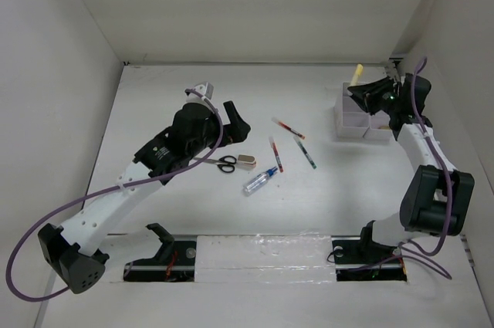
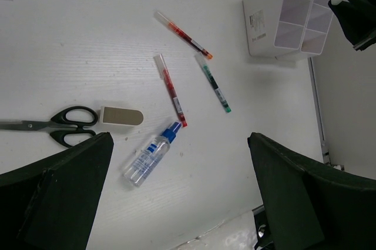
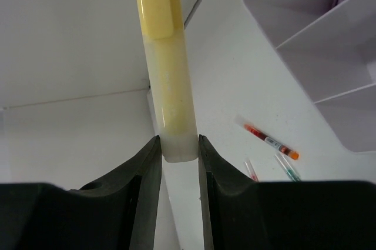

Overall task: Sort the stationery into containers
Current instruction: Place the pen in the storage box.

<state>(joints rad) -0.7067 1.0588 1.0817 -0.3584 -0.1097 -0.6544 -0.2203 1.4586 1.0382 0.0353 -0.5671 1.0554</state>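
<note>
**Top view.** The right gripper [image 1: 359, 89] is closed on the highlighter [image 1: 356, 75], which sticks out beyond the fingers, tilted. The bins [image 1: 361, 121] stand just below and near-side of the gripper. The left gripper [image 1: 238, 121] hangs above the table [image 1: 324, 204]. The scissors [image 1: 224, 163] and eraser [image 1: 246, 162] lie just near-side of it, touching or almost touching each other.

**Left wrist view.** The jaws stand wide apart and hold nothing. Between them, on the table, lie the bottle [image 2: 150, 155], two red pens [image 2: 170, 90] and a green pen [image 2: 214, 81], all separate. The bottle is closest to the gripper.
- The bottle is probably light, smooth and liable to roll. Take it across the body.
- The pens are thin and lie flat. Pinch them at mid-length.
- The scissors are stiff. Take them near the pivot.

**Right wrist view.** The fingers clamp only the pale butt end of the highlighter. It is likely light and rigid, with a slick barrel. An end grip of this kind may let it pivot, so move gently. The bin compartments lie to the right of the fingers, open side towards the camera.
</note>
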